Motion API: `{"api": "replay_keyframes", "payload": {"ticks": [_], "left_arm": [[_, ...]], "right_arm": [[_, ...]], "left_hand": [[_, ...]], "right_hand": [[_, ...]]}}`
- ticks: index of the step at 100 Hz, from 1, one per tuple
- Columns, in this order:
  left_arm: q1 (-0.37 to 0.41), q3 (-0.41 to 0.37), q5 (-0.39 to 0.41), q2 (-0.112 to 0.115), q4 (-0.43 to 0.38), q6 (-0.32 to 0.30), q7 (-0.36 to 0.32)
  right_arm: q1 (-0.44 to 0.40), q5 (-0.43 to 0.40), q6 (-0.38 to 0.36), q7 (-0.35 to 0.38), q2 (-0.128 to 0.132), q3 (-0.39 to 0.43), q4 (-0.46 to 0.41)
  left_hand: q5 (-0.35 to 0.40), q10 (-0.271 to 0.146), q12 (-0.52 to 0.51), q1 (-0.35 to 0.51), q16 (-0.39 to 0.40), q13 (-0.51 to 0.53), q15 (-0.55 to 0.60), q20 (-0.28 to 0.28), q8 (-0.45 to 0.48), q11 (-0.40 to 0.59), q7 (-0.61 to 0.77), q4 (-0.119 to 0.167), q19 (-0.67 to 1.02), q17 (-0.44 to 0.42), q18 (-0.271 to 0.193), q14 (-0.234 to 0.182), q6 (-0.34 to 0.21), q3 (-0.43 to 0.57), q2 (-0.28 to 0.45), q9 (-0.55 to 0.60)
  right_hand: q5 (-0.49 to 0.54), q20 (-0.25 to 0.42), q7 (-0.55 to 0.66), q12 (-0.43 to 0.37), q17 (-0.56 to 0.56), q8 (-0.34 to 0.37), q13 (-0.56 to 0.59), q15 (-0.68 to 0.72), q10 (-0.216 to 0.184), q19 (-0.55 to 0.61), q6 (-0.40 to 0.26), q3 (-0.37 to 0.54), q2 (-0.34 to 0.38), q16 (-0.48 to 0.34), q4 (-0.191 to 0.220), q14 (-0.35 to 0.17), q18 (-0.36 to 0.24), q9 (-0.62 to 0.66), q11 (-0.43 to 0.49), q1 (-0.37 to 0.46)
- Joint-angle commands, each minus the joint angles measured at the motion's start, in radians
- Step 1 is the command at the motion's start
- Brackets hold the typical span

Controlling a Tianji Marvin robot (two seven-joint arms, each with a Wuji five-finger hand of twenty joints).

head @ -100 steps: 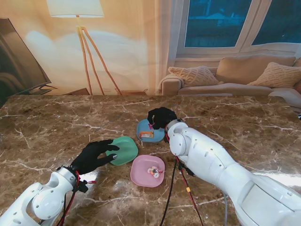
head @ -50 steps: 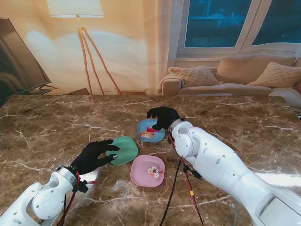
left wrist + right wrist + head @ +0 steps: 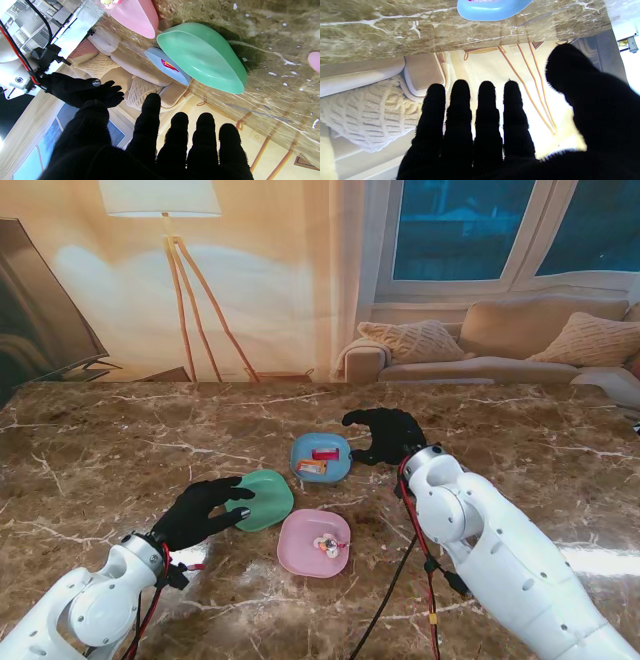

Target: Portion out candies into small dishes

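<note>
Now right hand (image 3: 385,435) empty, fingers spread, beside round blue plastic dish (image 3: 321,457) holding two wrapped candies (image 3: 318,460). Left hand (image 3: 200,512) open, fingertips above green dish (image 3: 262,498). My plan: steady green dish, portion there next; pink dish (image 3: 313,542) served.

Brown veined marble table (image 3: 120,450); blue dish (image 3: 335,470), green dish (image 3: 268,498), pink dish (image 3: 300,545).

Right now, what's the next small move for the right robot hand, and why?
Probably keep drawing back from the blue dish, its candies now placed. The right robot hand is open, holding nothing, beside the blue dish. Blue and pink each hold candy; green looks empty, and the left robot hand hovers above it.
</note>
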Motion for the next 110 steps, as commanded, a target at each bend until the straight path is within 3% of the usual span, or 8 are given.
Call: {"api": "replay_keyframes", "payload": {"ticks": [1,32,58,82,110], "left_arm": [[0.006,0.004,0.004,-0.001,0.002,0.002,0.005],[0.003,0.007,0.008,-0.002,0.007,-0.002,0.015],[0.002,0.011,0.011,-0.002,0.007,-0.004,0.016],[-0.001,0.019,0.01,-0.003,0.011,-0.003,0.021],[-0.001,0.023,0.015,-0.003,0.01,-0.001,0.024]], "right_arm": [[-0.052,0.011,0.001,0.005,0.016,0.016,-0.019],[-0.268,-0.044,0.001,-0.015,0.026,0.164,-0.156],[-0.397,-0.024,0.059,-0.103,0.009,0.211,-0.212],[-0.468,-0.018,0.059,-0.164,-0.002,0.238,-0.247],[-0.485,0.002,0.026,-0.196,-0.007,0.239,-0.23]], "left_hand": [[-0.024,-0.027,-0.004,0.022,-0.013,0.001,-0.01,-0.009,0.001,0.002,-0.019,-0.019,-0.022,-0.01,-0.005,-0.025,0.008,-0.011,0.024,0.009],[-0.031,-0.027,-0.005,0.02,-0.013,0.0,-0.01,-0.008,-0.005,0.002,-0.029,-0.019,-0.021,-0.011,-0.007,-0.025,0.013,-0.01,0.024,0.008],[-0.043,-0.025,-0.005,0.02,-0.013,0.0,-0.01,-0.007,-0.01,0.003,-0.036,-0.019,-0.018,-0.01,-0.007,-0.025,0.021,-0.009,0.023,0.007],[-0.067,-0.023,-0.005,0.019,-0.013,0.0,-0.008,-0.005,-0.02,0.003,-0.054,-0.017,-0.015,-0.009,-0.009,-0.023,0.035,-0.007,0.024,0.004],[-0.074,-0.023,-0.005,0.018,-0.013,-0.001,-0.008,-0.004,-0.024,0.003,-0.06,-0.017,-0.013,-0.009,-0.01,-0.022,0.036,-0.006,0.024,0.003]], "right_hand": [[-0.038,-0.031,-0.025,-0.022,-0.025,-0.017,-0.034,-0.013,0.008,-0.026,0.014,-0.026,0.023,-0.033,0.038,-0.07,-0.04,-0.035,-0.019,-0.042],[-0.069,-0.063,-0.061,-0.039,-0.069,-0.03,-0.096,-0.03,0.011,-0.069,0.025,-0.108,0.109,-0.049,0.056,-0.075,-0.061,-0.089,-0.046,-0.098],[-0.076,-0.069,-0.07,-0.043,-0.071,-0.032,-0.104,-0.029,0.017,-0.08,0.036,-0.131,0.135,-0.051,0.065,-0.074,-0.064,-0.099,-0.049,-0.099],[-0.087,-0.072,-0.08,-0.047,-0.077,-0.035,-0.114,-0.033,0.019,-0.088,0.038,-0.151,0.15,-0.053,0.069,-0.077,-0.067,-0.112,-0.055,-0.106],[-0.096,-0.073,-0.086,-0.049,-0.078,-0.033,-0.121,-0.036,0.017,-0.097,0.038,-0.168,0.16,-0.053,0.074,-0.077,-0.069,-0.122,-0.059,-0.109]]}}
